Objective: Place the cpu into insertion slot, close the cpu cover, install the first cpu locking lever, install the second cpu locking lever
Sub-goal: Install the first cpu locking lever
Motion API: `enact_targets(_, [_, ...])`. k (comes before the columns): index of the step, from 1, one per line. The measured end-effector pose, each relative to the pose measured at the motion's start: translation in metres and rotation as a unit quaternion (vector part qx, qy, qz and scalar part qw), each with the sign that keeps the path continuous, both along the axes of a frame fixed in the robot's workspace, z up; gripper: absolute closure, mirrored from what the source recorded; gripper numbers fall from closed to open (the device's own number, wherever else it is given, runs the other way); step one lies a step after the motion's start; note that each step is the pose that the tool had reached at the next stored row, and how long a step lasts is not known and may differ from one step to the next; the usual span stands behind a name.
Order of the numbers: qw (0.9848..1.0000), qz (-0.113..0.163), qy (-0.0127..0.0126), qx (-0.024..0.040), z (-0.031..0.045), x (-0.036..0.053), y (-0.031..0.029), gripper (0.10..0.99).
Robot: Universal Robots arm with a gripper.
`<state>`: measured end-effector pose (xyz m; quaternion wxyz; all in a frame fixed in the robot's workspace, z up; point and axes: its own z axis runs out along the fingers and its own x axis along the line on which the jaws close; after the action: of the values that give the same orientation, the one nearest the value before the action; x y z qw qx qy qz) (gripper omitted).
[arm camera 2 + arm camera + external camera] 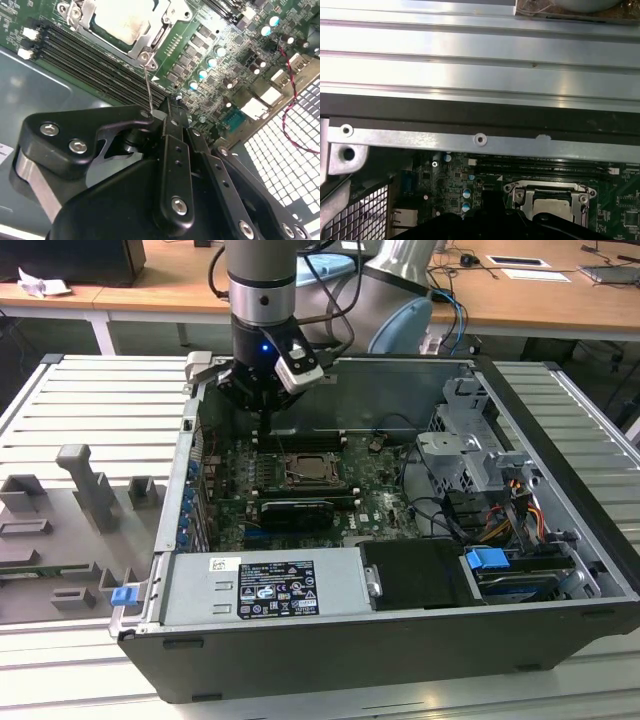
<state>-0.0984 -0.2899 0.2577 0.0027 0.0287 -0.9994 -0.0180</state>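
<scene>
The black pincer is clamped together on the tip of a thin silver wire locking lever. The lever rises from the silver-rimmed square insertion slot, where the pale tan-silver square cpu lies under the silver-grey metal cpu cover frame.

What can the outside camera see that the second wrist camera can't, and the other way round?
Exterior view: the whole open computer case, its grey power supply box, the arm and grey holders on the table. Second wrist view: up close, a thin metal lever running from the insertion slot's corner to the gripper, beside long black memory slots. Both: the green circuit board and the cpu sitting in the insertion slot.
</scene>
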Motion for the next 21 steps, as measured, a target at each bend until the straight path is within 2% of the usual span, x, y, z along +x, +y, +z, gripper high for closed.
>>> enact_targets(10, [1.0000, 0.000, 0.0000, 0.0000, -0.0001, 0.0113, 0.0000, 0.980])
enact_targets(21, [1.0000, 0.000, 0.0000, 0.0000, -0.0002, 0.0158, 0.0000, 0.980])
